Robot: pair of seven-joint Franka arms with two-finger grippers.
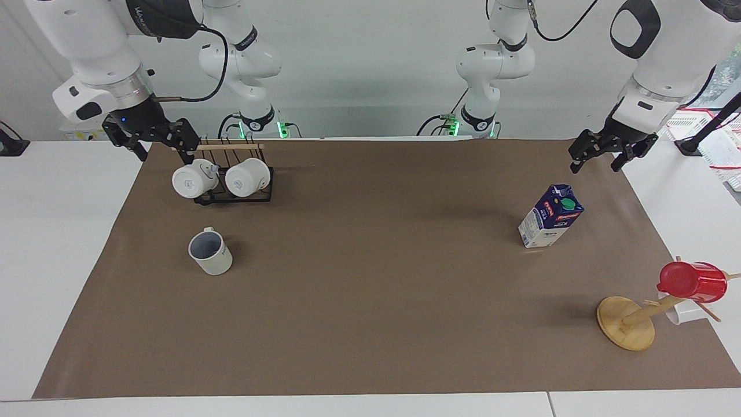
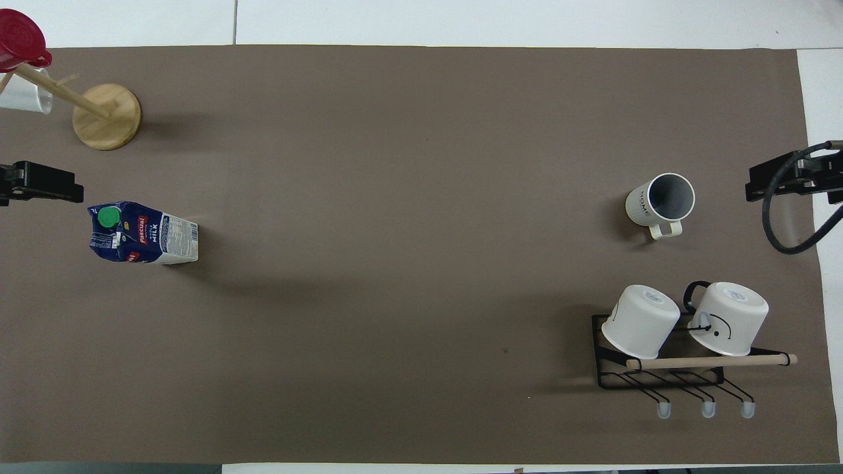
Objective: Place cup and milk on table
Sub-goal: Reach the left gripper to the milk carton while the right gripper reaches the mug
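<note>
White tabletop (image 1: 58, 260) carries a wide brown sheet (image 1: 370, 301). Right gripper (image 1: 156, 139) hangs spread and empty near the sheet's edge; the cup (image 1: 209, 252) stands upright on the sheet below it. Left gripper (image 1: 602, 152) hangs spread and empty, the milk (image 1: 550, 217) upright just under it. Both items look already set down, arms apparently clear

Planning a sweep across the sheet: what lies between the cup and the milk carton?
Nothing: between the cup and the milk carton only the bare brown sheet shows, plainest in the overhead view.
</note>
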